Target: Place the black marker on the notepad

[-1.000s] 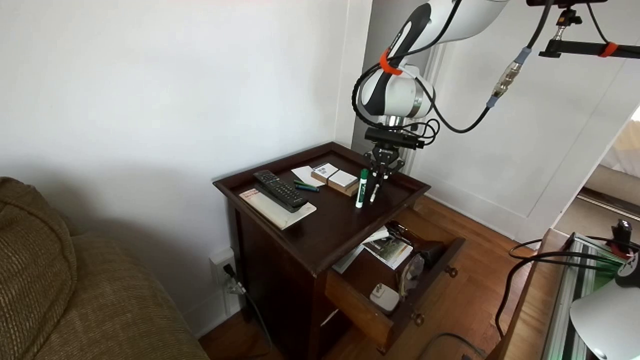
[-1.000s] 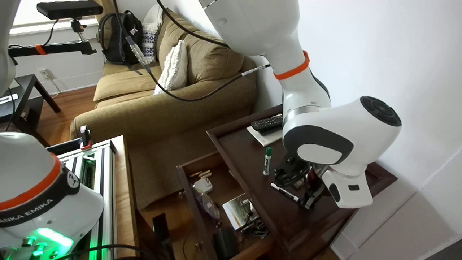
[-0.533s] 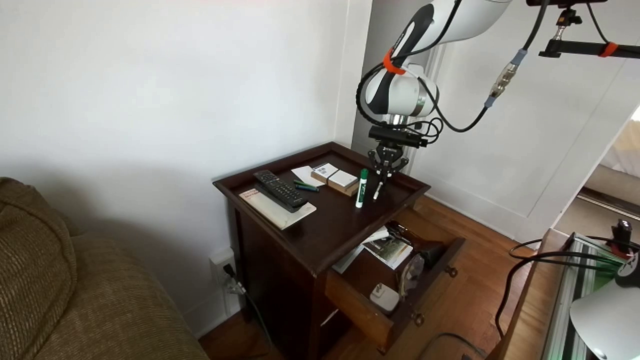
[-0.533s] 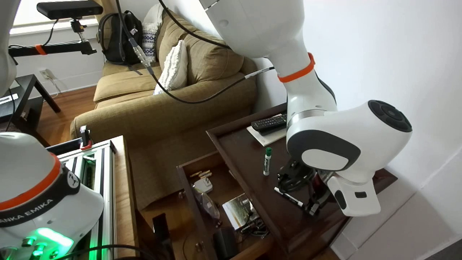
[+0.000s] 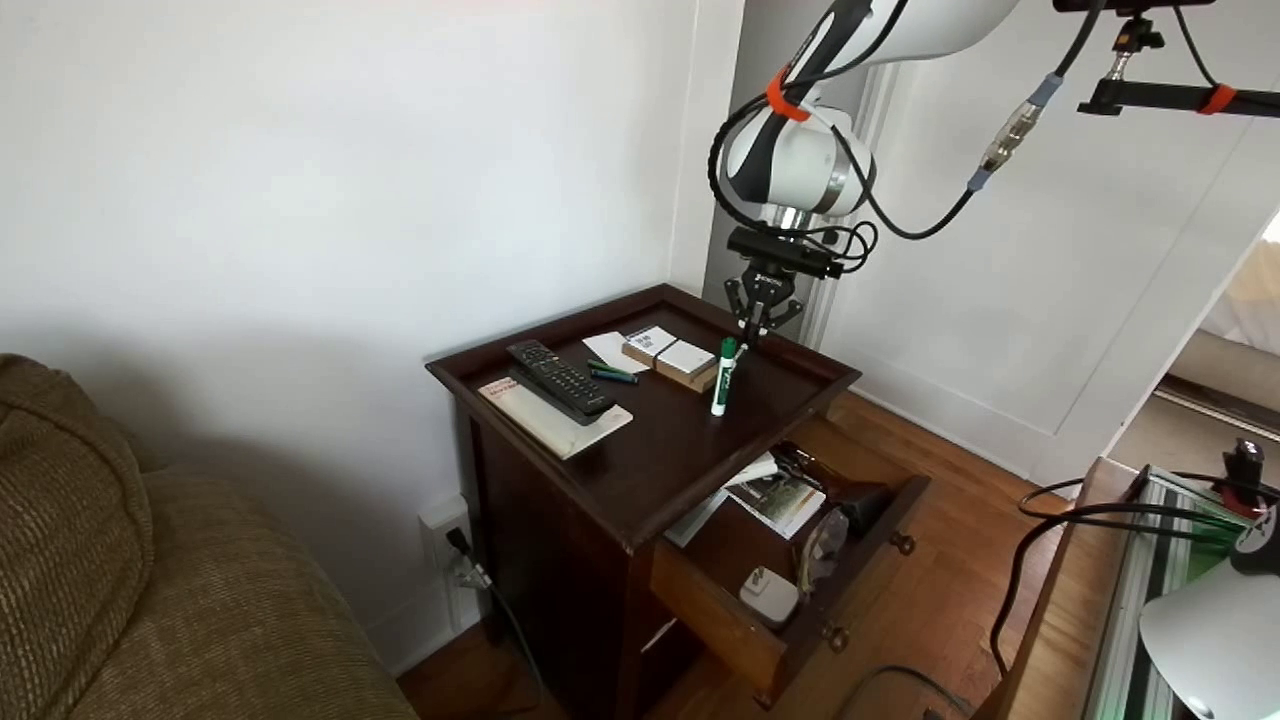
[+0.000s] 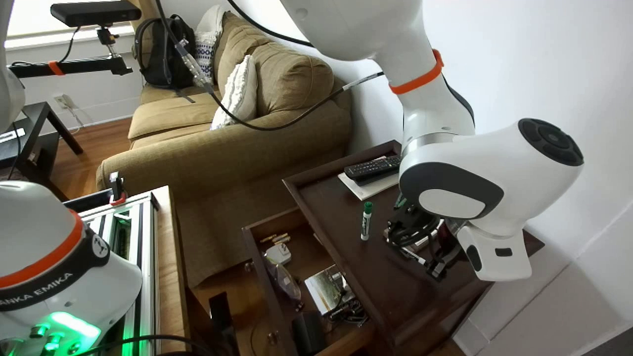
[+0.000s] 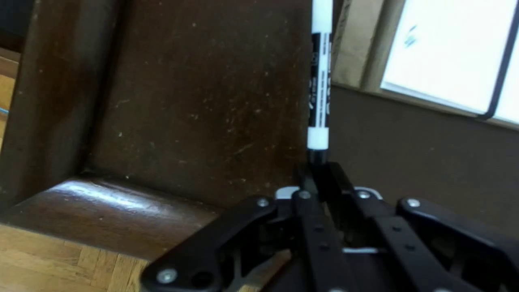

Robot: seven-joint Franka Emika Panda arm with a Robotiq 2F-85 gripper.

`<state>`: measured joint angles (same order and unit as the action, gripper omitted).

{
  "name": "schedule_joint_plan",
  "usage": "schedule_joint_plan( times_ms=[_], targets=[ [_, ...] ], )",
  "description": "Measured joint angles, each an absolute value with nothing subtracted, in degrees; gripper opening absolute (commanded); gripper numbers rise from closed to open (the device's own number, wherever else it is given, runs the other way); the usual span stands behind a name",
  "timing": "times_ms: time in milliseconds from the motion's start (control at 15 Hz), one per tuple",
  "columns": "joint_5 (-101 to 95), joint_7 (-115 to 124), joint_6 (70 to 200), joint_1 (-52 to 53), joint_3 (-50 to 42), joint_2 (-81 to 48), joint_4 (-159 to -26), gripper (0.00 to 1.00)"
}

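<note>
Black marker held near the notepad
By its black end it is clenched in the gripper; near the notepad, a green marker is seen upright

I log one rimmed, dark wood nightstand. On its top I count: one cream booklet; one loose white paper; green and blue pens at that paper's edge; one tan-and-white notepad, black-banded; one green-capped dry-erase marker, upright.
</note>
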<state>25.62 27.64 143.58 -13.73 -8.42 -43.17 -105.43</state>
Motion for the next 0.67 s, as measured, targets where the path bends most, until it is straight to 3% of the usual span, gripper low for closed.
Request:
schedule_joint_plan(
  times_ms=[667],
  targets=[
    [30.8, 29.7, 145.3, -13.4, -5.9, -43.1, -105.3, 0.03]
  ],
)
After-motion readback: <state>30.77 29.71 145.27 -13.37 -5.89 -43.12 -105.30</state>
